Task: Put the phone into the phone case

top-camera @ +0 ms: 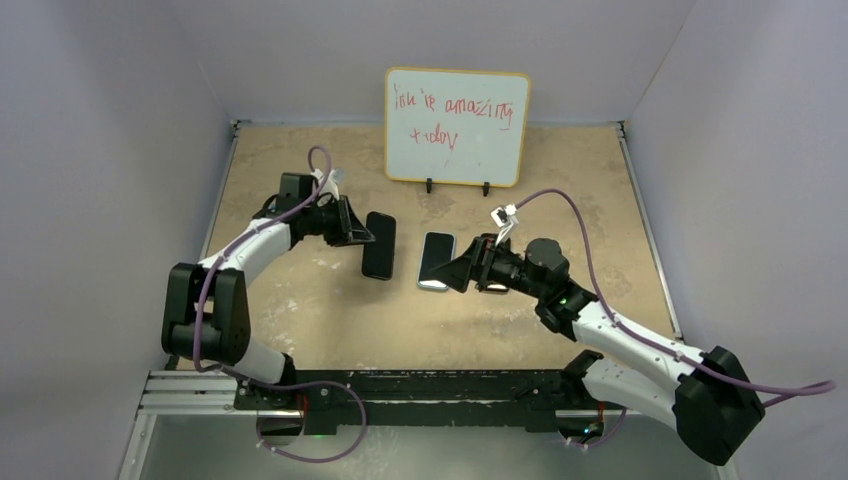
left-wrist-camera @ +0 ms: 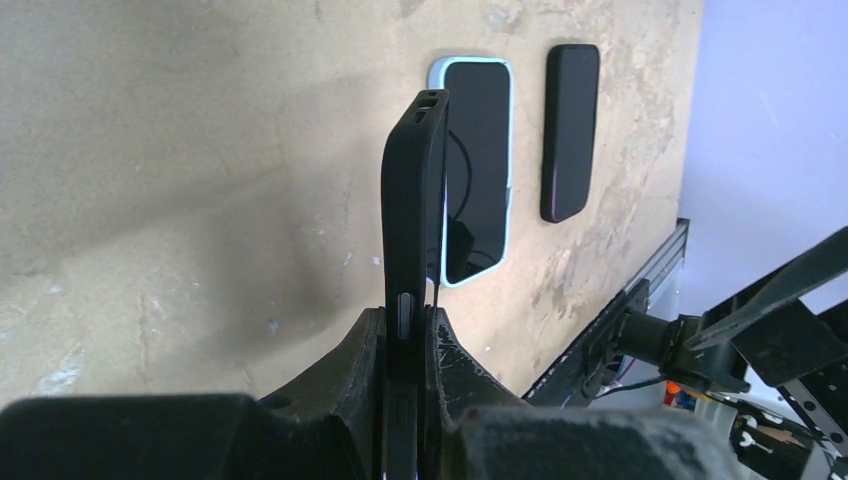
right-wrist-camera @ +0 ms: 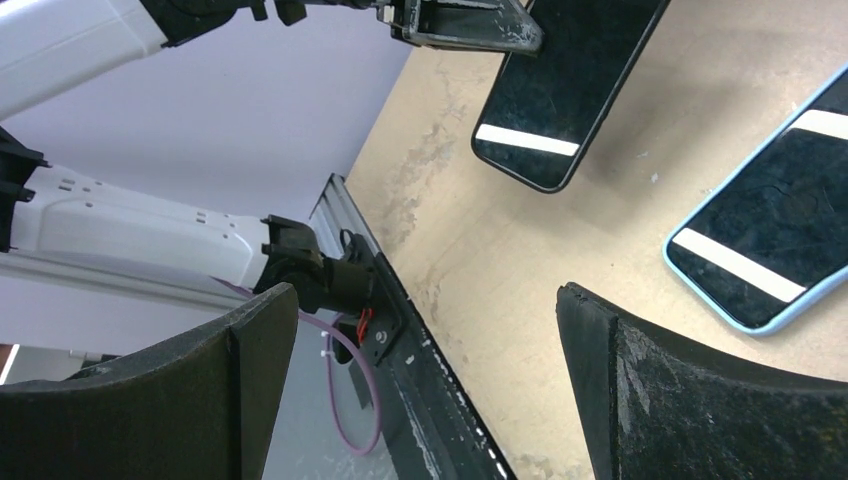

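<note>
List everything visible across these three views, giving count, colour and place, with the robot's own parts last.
whiteboard: one, white with yellow frame and red writing, upright at the back.
phone case: one, light blue, flat mid-table.
phone: one, glossy black, seated in the phone case.
black handset: one, black, clamped in the left hand.
dark slab: one, dark, flat beside the phone case.
table: one, tan.
left hand: one, black, shut.
right hand: one, black, open near the phone case.

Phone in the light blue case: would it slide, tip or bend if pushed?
Lying flat on the table, the phone in its phone case would probably slide, not tip or roll. Its glossy screen mirrors a light strip, so likely stiff glass, slippery from above.
</note>
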Action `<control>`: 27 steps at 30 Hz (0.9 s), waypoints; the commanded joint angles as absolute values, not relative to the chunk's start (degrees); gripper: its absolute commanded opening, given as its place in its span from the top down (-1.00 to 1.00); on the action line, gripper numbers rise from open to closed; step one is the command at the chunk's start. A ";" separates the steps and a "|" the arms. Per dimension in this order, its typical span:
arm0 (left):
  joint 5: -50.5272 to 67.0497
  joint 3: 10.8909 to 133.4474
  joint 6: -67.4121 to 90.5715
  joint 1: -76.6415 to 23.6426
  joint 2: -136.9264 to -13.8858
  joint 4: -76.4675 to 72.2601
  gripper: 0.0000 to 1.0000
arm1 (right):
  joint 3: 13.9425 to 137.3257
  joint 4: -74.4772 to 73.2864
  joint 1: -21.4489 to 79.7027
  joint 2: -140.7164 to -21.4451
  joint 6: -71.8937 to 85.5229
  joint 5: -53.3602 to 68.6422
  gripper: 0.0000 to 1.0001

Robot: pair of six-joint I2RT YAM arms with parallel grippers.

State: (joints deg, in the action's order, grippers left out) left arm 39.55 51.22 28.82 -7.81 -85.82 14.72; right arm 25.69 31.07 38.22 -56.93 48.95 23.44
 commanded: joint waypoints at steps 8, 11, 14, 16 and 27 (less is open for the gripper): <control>39.16 53.97 25.62 -6.62 -90.40 13.75 1.00 | 27.59 27.30 38.38 -54.93 46.51 21.07 -0.98; 38.45 54.07 25.66 -6.43 -92.33 13.50 1.00 | 27.74 27.03 38.39 -54.90 46.45 21.01 -0.98; 37.48 54.05 25.35 -6.33 -93.75 14.13 1.00 | 27.69 26.68 38.35 -54.41 46.57 21.00 -0.98; 35.92 54.20 24.71 -6.36 -94.09 15.35 0.91 | 27.49 26.42 38.32 -53.73 46.57 20.92 -0.98; 27.95 56.60 22.64 -6.24 -92.65 22.04 0.33 | 27.08 19.83 38.32 -50.71 46.27 16.85 -0.98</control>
